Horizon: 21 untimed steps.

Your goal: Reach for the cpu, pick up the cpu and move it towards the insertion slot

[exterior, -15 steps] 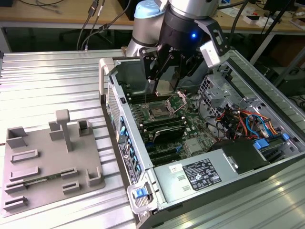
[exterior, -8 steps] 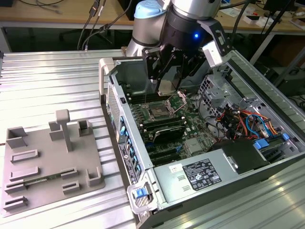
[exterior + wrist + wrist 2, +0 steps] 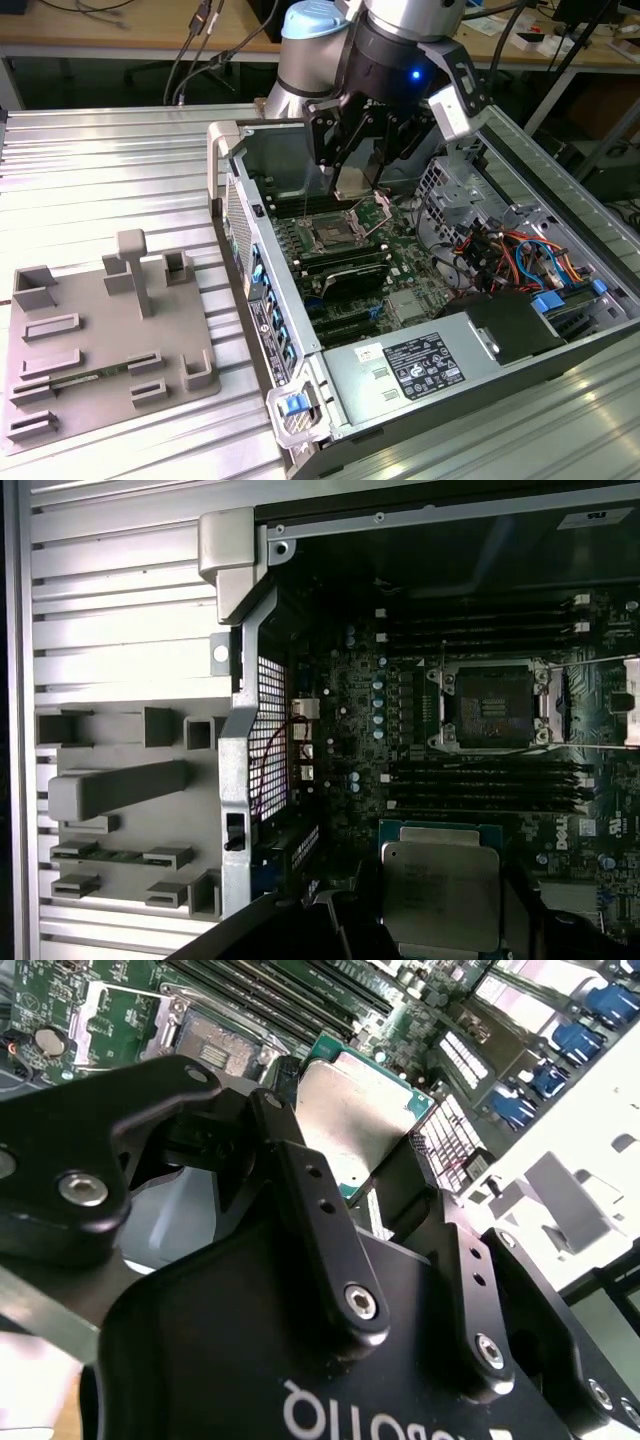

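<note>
Gripper (image 3: 352, 165) hangs inside the open computer case (image 3: 600, 330), upper centre of the exterior view, its black fingers (image 3: 310, 1200) closed on the cpu (image 3: 355, 1120) by two opposite edges, so the part is held clear of the board rather than resting on it. In the second wrist view the cpu sits at centre frame between the fingers, silvery lid facing the camera and a thin teal-green border showing along its upper edge. In the first wrist view the cpu (image 3: 440, 885) is at lower centre-right, and the insertion slot (image 3: 492, 705) lies above it in the frame, well apart, with rows of memory slots (image 3: 480, 780) between the two. In the exterior view the insertion slot (image 3: 332, 237) is at centre frame, just below the gripper; its steel frame looks open, dark centre exposed. A grey fixture plate (image 3: 100, 340) with upright blocks lies at lower left of the exterior view on the ribbed metal table (image 3: 100, 170), outside the case. Handling judgement: the chip should be light and rigid, metal lid smooth and likely slippery, underside contacts fragile. Best hold looks to be the opposite side edges, as now, kept flat and level; any tilt risks slip or a skewed seat over the socket.
</note>
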Available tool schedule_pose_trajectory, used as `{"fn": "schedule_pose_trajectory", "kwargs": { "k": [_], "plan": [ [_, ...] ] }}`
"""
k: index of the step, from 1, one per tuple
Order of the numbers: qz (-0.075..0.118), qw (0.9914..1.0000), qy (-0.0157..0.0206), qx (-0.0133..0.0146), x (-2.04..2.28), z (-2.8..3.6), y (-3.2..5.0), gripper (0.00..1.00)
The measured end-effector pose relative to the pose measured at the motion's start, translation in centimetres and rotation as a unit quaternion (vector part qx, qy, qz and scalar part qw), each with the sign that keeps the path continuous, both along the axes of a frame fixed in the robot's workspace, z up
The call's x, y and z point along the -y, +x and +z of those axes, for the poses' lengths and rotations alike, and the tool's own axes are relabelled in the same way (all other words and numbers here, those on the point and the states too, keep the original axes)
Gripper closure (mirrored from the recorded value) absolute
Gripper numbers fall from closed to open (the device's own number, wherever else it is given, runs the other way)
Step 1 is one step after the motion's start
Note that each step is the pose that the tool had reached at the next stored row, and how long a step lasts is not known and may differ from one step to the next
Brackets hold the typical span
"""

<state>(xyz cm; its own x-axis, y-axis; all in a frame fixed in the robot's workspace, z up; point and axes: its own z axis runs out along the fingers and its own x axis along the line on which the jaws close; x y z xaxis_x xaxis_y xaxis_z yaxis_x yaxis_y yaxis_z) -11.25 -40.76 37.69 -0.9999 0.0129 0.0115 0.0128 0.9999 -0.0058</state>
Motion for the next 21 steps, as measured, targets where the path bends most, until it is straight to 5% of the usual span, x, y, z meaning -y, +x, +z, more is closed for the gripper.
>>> {"fn": "schedule_pose_trajectory", "kwargs": {
  "k": [21],
  "plan": [
    [-0.001, 1.00000, -0.0024, 0.0000, -0.86, -0.32, 1.58, 0.45]
  ]
}}
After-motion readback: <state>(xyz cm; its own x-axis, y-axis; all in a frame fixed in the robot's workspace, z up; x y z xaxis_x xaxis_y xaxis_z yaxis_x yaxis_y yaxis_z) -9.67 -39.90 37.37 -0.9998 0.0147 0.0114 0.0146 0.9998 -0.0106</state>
